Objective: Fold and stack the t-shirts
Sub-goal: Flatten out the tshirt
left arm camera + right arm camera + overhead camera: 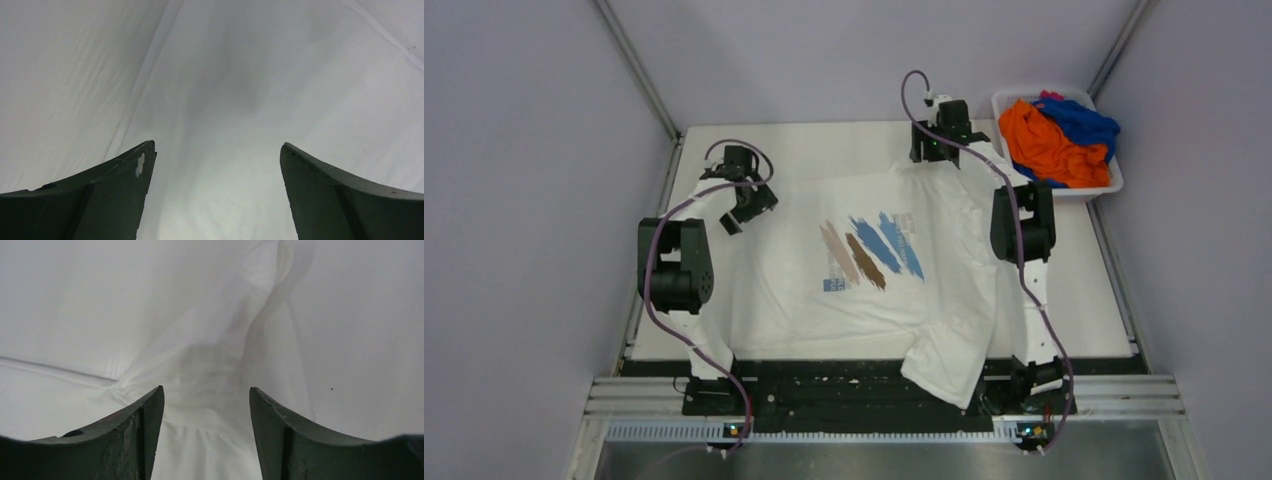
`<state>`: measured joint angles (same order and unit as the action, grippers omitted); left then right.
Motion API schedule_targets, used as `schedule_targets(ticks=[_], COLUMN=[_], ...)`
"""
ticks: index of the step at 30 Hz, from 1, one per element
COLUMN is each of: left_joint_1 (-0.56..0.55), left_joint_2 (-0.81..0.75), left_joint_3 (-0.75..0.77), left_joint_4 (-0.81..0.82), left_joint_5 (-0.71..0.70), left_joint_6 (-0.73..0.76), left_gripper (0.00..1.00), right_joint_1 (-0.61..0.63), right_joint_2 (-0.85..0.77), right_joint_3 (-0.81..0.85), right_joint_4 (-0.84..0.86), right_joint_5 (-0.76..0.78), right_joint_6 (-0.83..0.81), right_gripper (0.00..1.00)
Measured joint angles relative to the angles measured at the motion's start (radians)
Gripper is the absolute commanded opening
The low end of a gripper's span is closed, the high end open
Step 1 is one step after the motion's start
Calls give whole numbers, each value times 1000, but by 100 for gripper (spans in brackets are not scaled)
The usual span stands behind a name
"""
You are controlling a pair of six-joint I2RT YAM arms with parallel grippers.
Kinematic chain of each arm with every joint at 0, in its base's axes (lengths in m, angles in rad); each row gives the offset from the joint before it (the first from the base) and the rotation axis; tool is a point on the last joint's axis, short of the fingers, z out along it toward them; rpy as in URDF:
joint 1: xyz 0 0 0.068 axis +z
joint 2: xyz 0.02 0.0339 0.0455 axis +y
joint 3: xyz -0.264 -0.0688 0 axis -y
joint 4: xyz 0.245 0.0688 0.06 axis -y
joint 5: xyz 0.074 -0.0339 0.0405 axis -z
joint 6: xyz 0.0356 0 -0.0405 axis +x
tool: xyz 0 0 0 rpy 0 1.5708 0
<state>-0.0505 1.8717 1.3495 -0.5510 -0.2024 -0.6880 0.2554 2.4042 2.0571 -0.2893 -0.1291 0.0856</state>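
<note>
A white t-shirt [864, 290] with blue and brown brush-stroke print lies spread face up on the table, one corner hanging over the near edge. My left gripper [739, 218] hovers at its left edge, and in the left wrist view that gripper [217, 145] is open over smooth white cloth [225, 90]. My right gripper [931, 158] is down at the shirt's far edge. Seen from the right wrist, this gripper [206, 388] has its jaws apart around a bunched fold of white cloth [210, 365].
A white basket [1000, 100] at the far right corner holds an orange t-shirt [1049, 150], a blue one [1086, 122] and a bit of pink-red cloth [1051, 97]. Grey walls close in the table on three sides. Bare tabletop [1084, 290] lies right of the shirt.
</note>
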Motion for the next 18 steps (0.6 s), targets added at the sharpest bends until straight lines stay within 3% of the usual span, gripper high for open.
schedule_targets(ticks=[12, 18], left_joint_1=[0, 0], left_joint_2=[0, 0], left_joint_3=[0, 0], left_joint_4=[0, 0], left_joint_5=[0, 0], left_joint_6=[3, 3], left_gripper=[98, 97], right_joint_1=[-16, -16], right_joint_2=[46, 103], right_joint_3=[31, 86], right_joint_4=[-64, -74], right_joint_5=[-25, -34], right_joint_6=[-24, -23], right_gripper=[51, 42])
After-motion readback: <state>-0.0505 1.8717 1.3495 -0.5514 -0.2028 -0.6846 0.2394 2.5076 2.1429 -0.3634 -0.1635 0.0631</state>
